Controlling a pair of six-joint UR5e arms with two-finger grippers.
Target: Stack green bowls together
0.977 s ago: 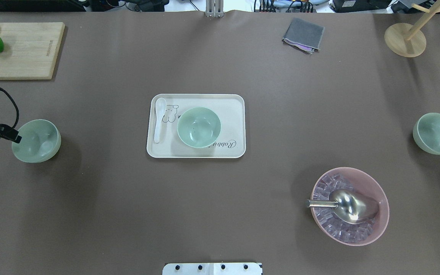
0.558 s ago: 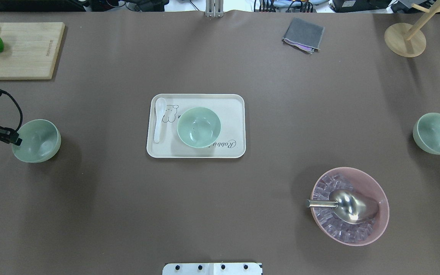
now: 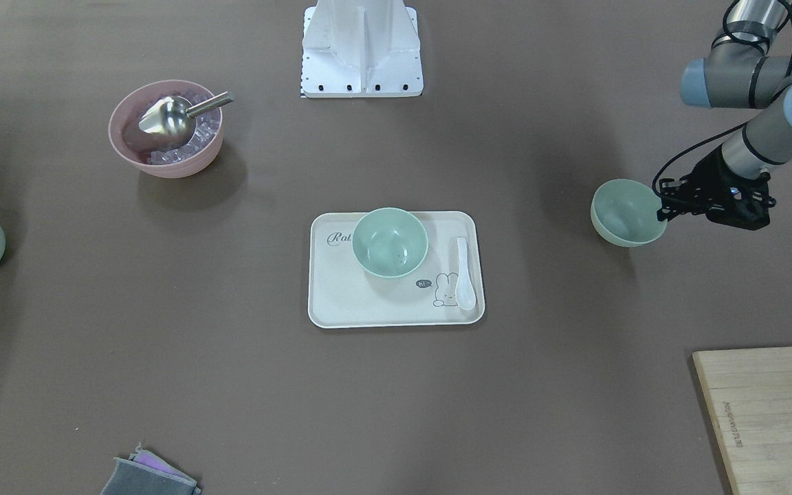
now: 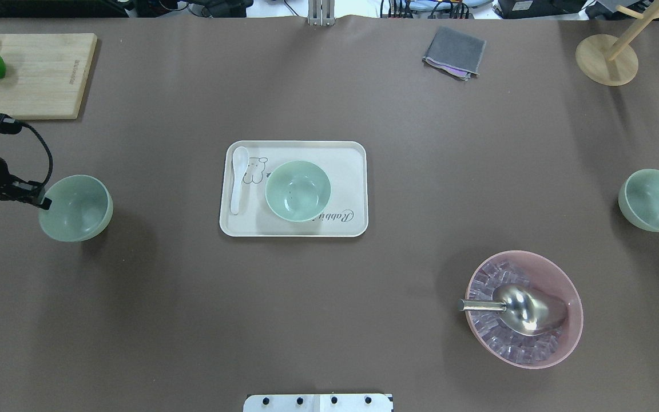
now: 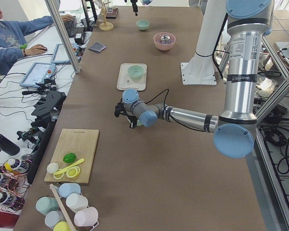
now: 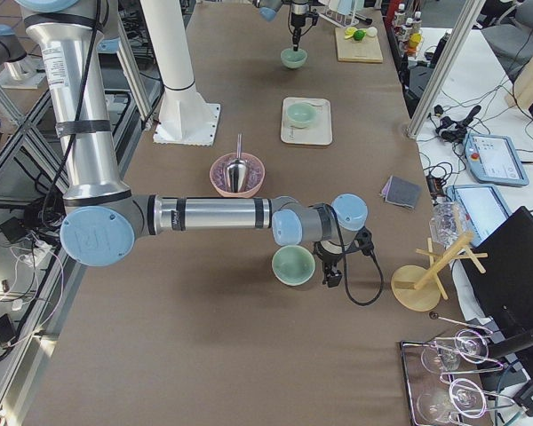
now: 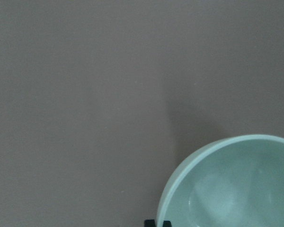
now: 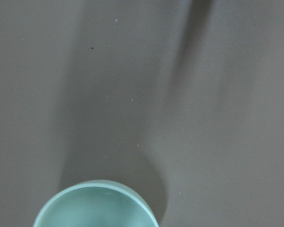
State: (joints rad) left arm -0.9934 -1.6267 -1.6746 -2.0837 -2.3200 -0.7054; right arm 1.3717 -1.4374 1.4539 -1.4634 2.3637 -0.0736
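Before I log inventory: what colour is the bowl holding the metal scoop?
The bowl is pink, clearest in overhead exterior.

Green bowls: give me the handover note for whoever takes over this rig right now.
Left gripper: shut on the rim of the left bowl, on the robot's left side of the table.
Right gripper: close beside the right bowl; it is open; I cannot tell how wide.
Middle bowl: upright on the tray.
Done: nothing is stacked yet; all three bowls are apart.
Left: bring both outer bowls to the middle bowl and nest them.
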